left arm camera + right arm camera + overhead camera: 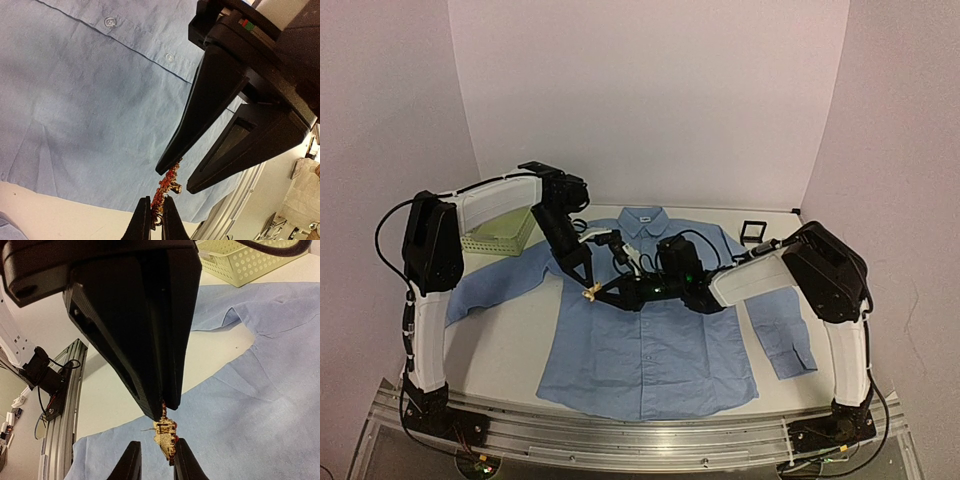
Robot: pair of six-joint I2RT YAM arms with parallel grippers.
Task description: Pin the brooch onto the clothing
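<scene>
From the top camera: judged as the step of readying the brooch (591,292) in the air, with the pinning itself not yet begun. Held at the tip of the left gripper (588,286), well above the light blue shirt (650,350), over the front panel on the left arm's side and near its outer edge. Met almost tip to tip by the right gripper (604,294); impossible to tell its opening from here. Posed with the left elbow high and the forearm sloping steeply down, and with the right forearm low, nearly flat across the shirt. From the left wrist camera: pressed together on the lower end of the orange-red ornament, leaving the upper end between the two large black fingers of the other gripper, spread apart. Touching the upper finger or only beside it, cannot tell. No contact with the cloth visible. From the right wrist camera: own fingers apart, one on each side of the hanging brooch, very close to one of them. Calls next, probably, for closing gently on the free end, then for opening the left gripper to hand the brooch over.
</scene>
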